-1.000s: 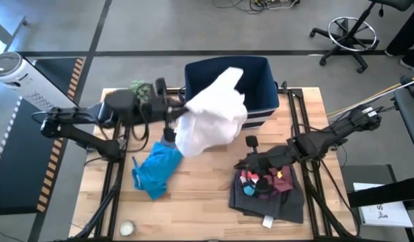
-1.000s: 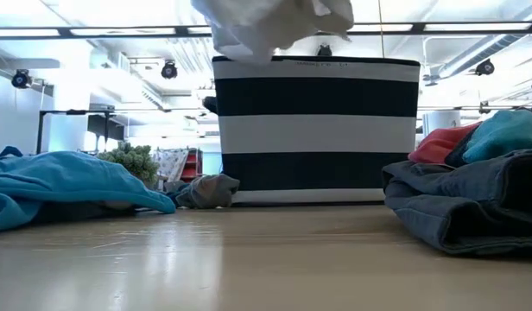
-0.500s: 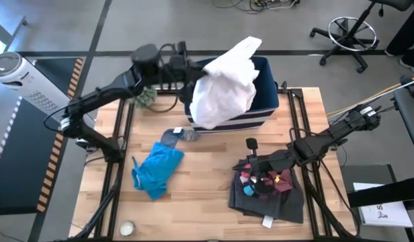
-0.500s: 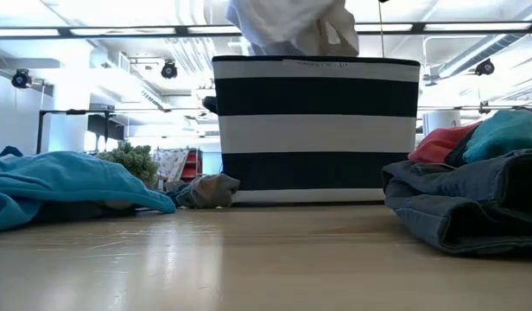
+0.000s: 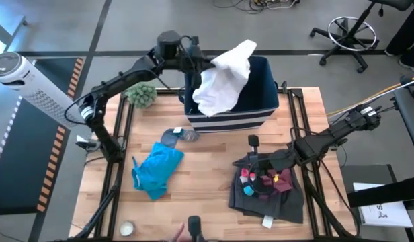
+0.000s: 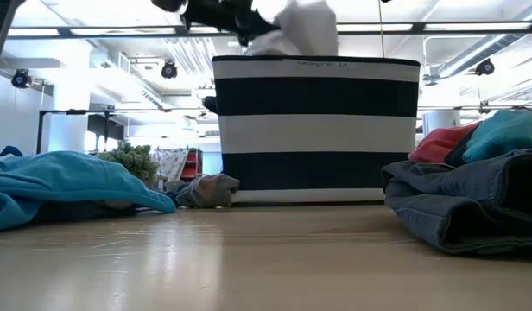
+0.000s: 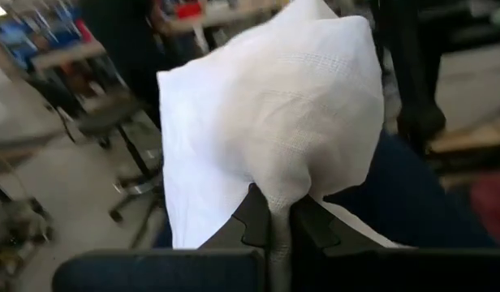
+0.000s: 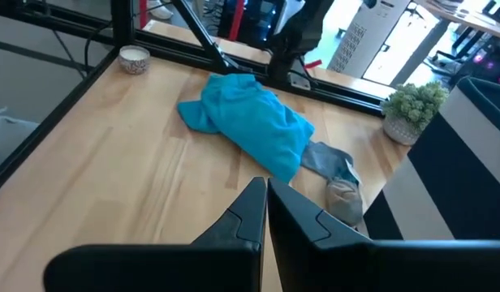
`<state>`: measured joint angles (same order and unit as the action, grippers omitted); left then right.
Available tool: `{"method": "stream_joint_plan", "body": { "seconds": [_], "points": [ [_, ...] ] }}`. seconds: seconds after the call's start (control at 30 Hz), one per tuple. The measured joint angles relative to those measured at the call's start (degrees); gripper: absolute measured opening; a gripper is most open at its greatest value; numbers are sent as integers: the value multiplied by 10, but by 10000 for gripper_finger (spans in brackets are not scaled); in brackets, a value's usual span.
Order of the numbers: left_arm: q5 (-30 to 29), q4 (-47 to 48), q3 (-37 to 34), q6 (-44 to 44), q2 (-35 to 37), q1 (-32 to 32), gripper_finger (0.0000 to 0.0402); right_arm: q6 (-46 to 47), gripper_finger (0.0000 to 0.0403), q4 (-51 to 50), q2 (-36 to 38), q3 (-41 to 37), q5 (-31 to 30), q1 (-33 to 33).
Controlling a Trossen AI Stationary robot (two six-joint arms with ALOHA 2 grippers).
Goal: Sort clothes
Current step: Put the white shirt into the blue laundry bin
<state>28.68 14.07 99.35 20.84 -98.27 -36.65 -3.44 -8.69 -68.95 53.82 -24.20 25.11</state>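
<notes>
My left gripper [image 5: 197,62] is shut on the large white garment [image 5: 224,77] and holds it over the navy striped bin [image 5: 261,101] at the table's far side. In the low view the garment [image 6: 305,26] shows above the bin's rim. My right gripper [image 5: 252,161] is shut and empty, over the left edge of a pile of dark, maroon, red and teal clothes [image 5: 271,195] at the near right. A bright blue garment [image 5: 158,168] and a small grey piece [image 5: 180,136] lie flat on the table. My left gripper pinches a bunched fold of the white garment [image 7: 278,207] between its two fingers [image 7: 254,223]. The fingers come about level from the table's left, above the bin's left wall. The garment billows beyond the fingers and hangs slack over the bin's opening.
A small green spiky plant [image 5: 141,94] stands left of the bin. A small round cup [image 5: 128,228] sits at the near left corner. Bare wood lies between the blue garment and the pile. Black frame rails run along the table's left and right sides.
My left gripper has come down and gone toward the table's far edge with the white garment, from above the table's middle to over the bin. The garment now hangs over the bin's opening, uncovering the grey piece.
</notes>
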Motion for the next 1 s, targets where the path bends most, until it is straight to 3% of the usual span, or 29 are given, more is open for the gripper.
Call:
{"method": "stream_joint_plan", "body": {
  "seconds": [0.23,0.73,0.83,1.0],
  "points": [
    [6,110,0,79,-29,-2,0,5,0,-11,0,0,0,-28],
    [21,106,31,82,-148,12,1,4,0,-14,0,0,61,-94],
    [4,109,48,64,-159,17,27,7,0,-14,0,0,67,-101],
    [-12,115,60,61,-142,22,125,8,0,-19,0,-1,67,-102]
  ]
}}
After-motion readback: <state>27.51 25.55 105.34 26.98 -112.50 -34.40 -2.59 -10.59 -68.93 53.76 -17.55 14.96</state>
